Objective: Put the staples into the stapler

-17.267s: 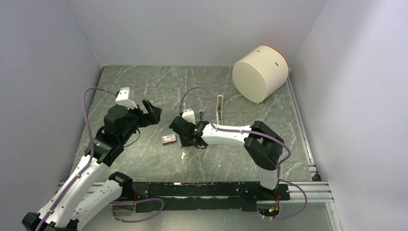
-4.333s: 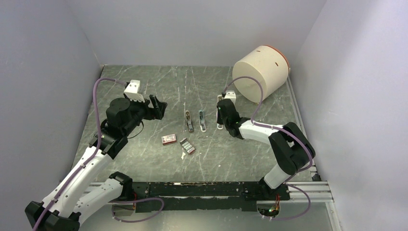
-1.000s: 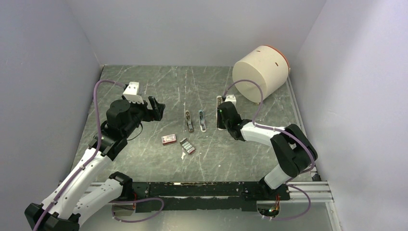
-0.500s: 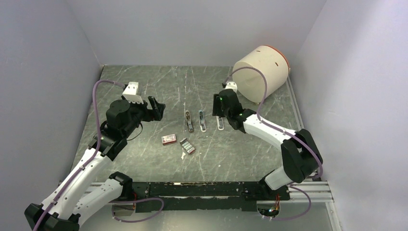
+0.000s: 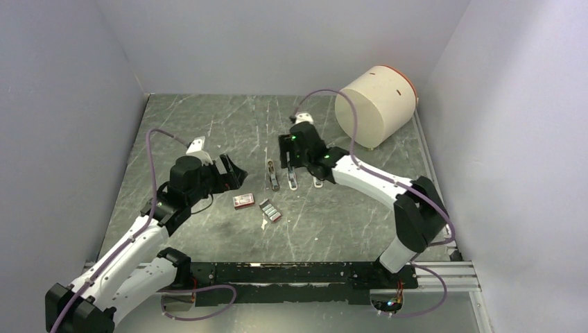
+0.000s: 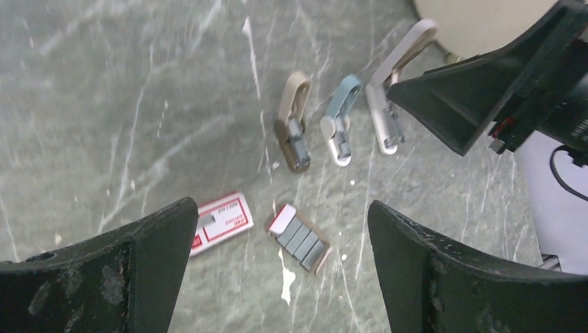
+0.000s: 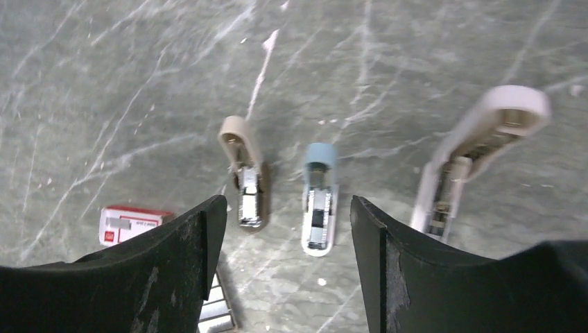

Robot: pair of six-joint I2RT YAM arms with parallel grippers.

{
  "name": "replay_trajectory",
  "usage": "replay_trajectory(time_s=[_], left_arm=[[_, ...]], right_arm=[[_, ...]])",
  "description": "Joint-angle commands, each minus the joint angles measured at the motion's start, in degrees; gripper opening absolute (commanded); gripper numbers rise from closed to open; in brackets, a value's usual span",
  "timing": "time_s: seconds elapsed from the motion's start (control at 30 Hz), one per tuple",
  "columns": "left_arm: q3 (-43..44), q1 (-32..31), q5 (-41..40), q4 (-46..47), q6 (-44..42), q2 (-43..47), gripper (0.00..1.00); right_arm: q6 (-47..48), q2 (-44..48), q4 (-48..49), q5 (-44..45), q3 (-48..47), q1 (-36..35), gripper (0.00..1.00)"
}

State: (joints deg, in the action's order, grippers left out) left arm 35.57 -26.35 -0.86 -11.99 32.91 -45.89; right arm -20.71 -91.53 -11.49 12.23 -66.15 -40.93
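Grey-green marbled worktop (image 5: 208,118) carries three staplers, one block of staples, one red box and one large cream cylinder. The blue stapler (image 6: 340,125) lies in the middle of the row, hinged open. The beige stapler (image 6: 295,128) is just beside it on the left, and the white stapler (image 6: 388,104) is just beside it on the right, both open too. The staples (image 6: 299,238), grey strips with a pale red-edged end, lie on the worktop nearer the arm bases than the blue stapler and slightly left of it. They touch no stapler. The red box (image 6: 220,222) lies further left of them, apart from the block. The cylinder (image 5: 374,104) sits on its side well to the back right of the blue stapler.

Two tools are in view. The left tool (image 5: 234,172) hangs left of the blue stapler, fingers spread wide, with nothing between them. The right tool (image 7: 288,201) hovers just behind the blue stapler, also wide apart and empty.

Half a second before, the right tool was further right, by the white stapler; it has now swung left. The left arm has come forward and down toward the red box. The staplers, the staples and the box have not shifted.
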Motion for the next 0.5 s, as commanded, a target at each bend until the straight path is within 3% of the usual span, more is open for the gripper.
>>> replay_trajectory(time_s=[0.0, 0.17, 0.47], left_arm=[[-2.55, 0.24, 1.73, -0.31, 6.80, 0.22, 0.97], [-6.23, 0.24, 2.70, 1.87, 9.28, 2.88, 0.94], [-7.93, 0.21, 5.43, 3.03, 11.19, 1.20, 0.78]], right_arm=[[0.65, -4.97, -5.45, 2.41, -5.34, -4.52, 0.69], [-1.24, -9.93, -8.44, 2.88, -10.46, -7.58, 0.63], [-3.49, -18.04, -11.05, 7.36, -19.13, -9.09, 0.64]])
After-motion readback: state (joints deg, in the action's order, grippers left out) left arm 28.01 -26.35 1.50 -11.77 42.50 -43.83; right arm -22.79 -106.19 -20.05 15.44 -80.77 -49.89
